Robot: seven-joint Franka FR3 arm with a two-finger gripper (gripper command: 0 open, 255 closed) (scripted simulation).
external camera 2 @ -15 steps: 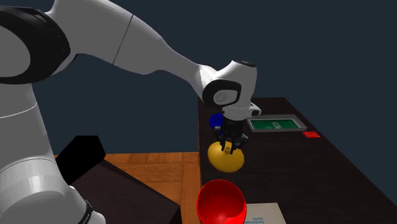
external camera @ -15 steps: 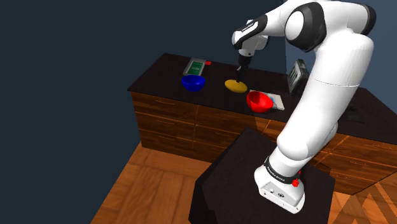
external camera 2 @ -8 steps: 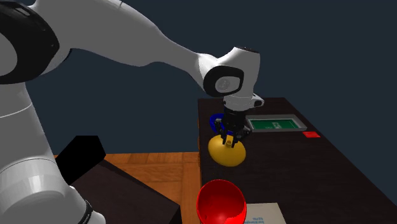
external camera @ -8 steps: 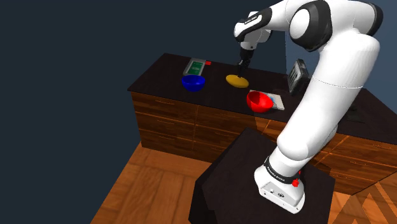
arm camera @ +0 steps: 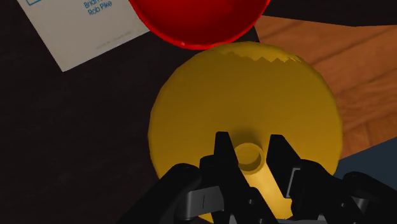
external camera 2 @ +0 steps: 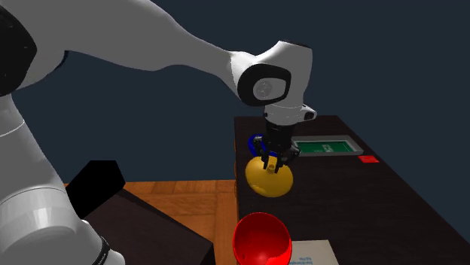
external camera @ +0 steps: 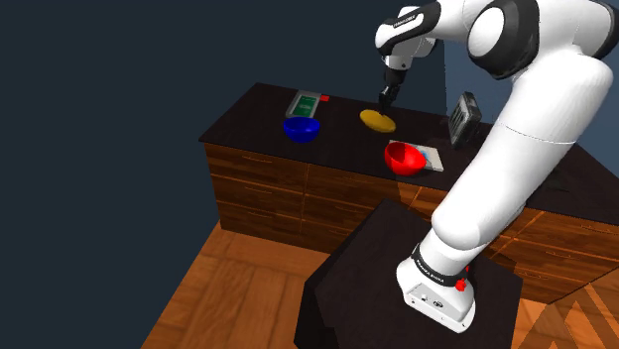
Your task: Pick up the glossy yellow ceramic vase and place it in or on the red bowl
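Note:
The yellow vase (external camera: 376, 120) (external camera 2: 267, 178) (arm camera: 242, 114) is a squat, wide body with a narrow neck. It hangs above the dark countertop (external camera: 258, 114), lifted clear of it. My black gripper (external camera: 383, 100) (external camera 2: 271, 159) (arm camera: 247, 154) is shut on the vase's neck from above, a finger on each side. The red bowl (external camera: 403, 158) (external camera 2: 260, 239) (arm camera: 197, 19) stands on the counter near the vase, toward the stand, with its opening up.
A blue bowl (external camera: 301, 128) (external camera 2: 256, 141) sits on the counter at the shoulder view's left. A green-and-white flat box (external camera: 305, 102) (external camera 2: 325, 146) lies behind it. A white card (external camera: 433, 155) (arm camera: 83, 28) lies beside the red bowl. A dark upright device (external camera: 461, 117) stands behind it.
The gripper has risen with the yellow vase held in it, lifting it off the counter and a little toward the shoulder view's right.

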